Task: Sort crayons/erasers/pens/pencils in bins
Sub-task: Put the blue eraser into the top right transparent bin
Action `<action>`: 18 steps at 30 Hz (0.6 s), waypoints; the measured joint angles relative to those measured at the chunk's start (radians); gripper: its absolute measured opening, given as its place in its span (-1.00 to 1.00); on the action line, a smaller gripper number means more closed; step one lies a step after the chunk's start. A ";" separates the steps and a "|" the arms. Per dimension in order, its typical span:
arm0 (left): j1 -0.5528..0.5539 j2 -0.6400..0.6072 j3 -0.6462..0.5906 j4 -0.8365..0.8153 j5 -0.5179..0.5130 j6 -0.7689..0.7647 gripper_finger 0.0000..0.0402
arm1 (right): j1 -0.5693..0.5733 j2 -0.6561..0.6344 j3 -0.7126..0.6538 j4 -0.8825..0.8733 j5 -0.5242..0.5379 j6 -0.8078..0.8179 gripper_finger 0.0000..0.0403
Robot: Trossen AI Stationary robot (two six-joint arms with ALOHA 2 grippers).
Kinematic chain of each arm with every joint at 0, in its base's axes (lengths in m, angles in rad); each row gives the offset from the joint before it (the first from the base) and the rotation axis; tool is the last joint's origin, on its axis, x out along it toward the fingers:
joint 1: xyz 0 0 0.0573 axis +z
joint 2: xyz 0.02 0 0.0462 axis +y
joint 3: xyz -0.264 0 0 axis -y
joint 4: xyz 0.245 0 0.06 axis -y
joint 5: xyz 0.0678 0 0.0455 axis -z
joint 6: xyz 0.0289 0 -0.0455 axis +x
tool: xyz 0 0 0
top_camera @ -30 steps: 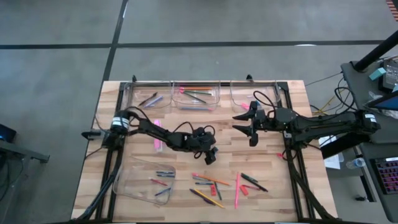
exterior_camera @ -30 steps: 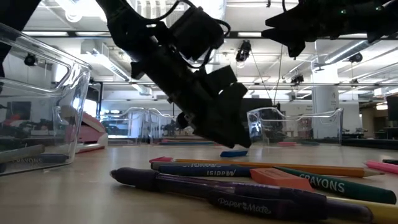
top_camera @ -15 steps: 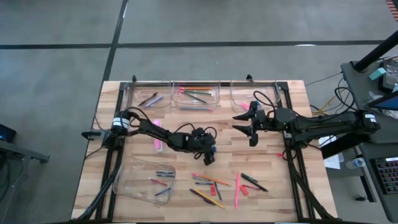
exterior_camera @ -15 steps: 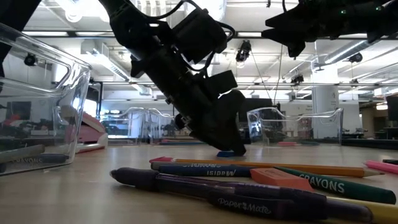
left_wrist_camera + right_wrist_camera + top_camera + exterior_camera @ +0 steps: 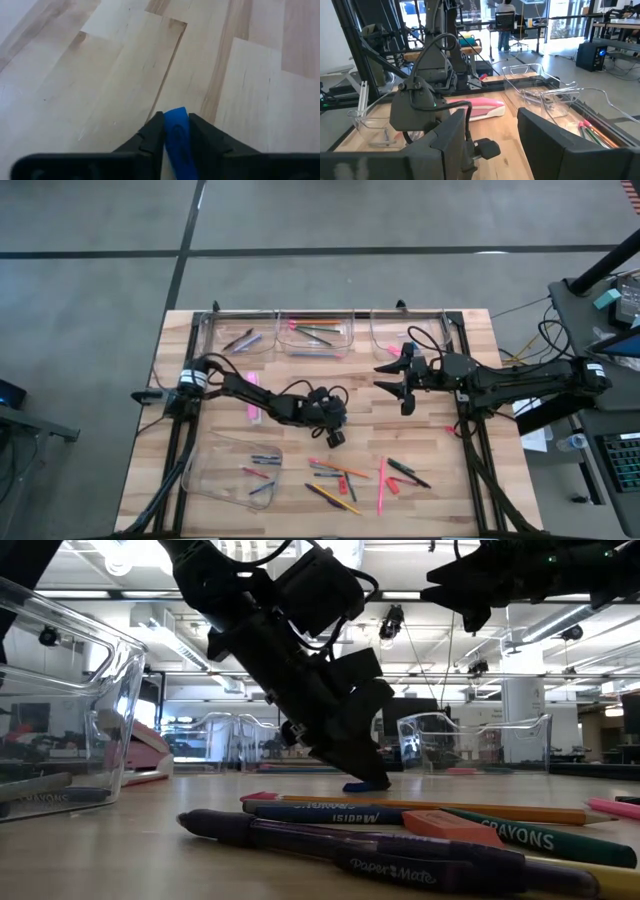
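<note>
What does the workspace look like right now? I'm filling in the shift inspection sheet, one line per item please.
Surface: wooden table, bare between the groups of things.
Job's things: three bins along the far edge, one bin near the left front; loose pens and pencils at the front centre; blue eraser.
Clutter: pink object beside the left arm.
Grippers: left pincer low over the table centre, closed on the blue eraser; right pincer raised, open, holding nothing.
Cables: black loops on the left arm.
Surroundings: grey floor; a desk to the right; a person far back in the right wrist view.
</note>
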 joint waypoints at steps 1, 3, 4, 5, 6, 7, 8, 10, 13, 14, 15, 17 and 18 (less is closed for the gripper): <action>0.001 0.000 0.000 0.005 0.000 0.000 -0.77 | 0.000 0.000 0.000 0.000 0.000 0.000 -0.15; 0.001 -0.002 -0.001 0.013 -0.001 0.001 -0.86 | 0.000 0.000 0.000 0.000 0.000 0.000 -0.15; 0.001 -0.005 -0.001 0.014 -0.002 0.001 -0.89 | 0.000 0.000 0.000 0.000 0.000 0.000 -0.15; 0.001 -0.010 -0.002 0.013 -0.001 0.001 -0.92 | 0.000 0.000 0.000 0.000 0.000 0.000 -0.15; 0.002 -0.013 -0.002 0.013 0.000 0.001 -0.93 | 0.000 0.000 0.000 0.000 0.000 0.000 -0.15; 0.002 -0.016 -0.002 0.012 0.000 0.001 -0.95 | 0.000 0.000 0.000 0.000 0.000 0.000 -0.15; 0.002 -0.024 -0.003 0.008 0.001 0.002 -0.96 | 0.000 0.000 0.000 0.000 0.000 0.000 -0.15; 0.003 -0.034 -0.003 -0.005 0.002 0.009 -0.97 | 0.000 0.000 0.000 0.000 0.000 0.000 -0.15; 0.003 -0.045 -0.003 -0.021 0.003 0.031 -0.98 | 0.000 0.000 0.000 0.001 0.000 0.000 -0.15; 0.003 -0.047 -0.001 -0.018 0.003 0.035 -0.99 | 0.000 0.000 0.000 0.001 0.000 0.000 -0.15; 0.005 -0.053 0.000 -0.013 0.003 0.036 -1.00 | 0.000 0.000 0.000 0.001 0.000 0.000 -0.15; 0.008 -0.059 0.001 -0.005 0.003 0.034 -1.00 | 0.000 0.000 0.000 0.001 0.000 0.000 -0.15; 0.008 -0.060 0.001 -0.004 0.004 0.034 -1.00 | 0.000 0.000 0.000 0.001 0.000 0.000 -0.15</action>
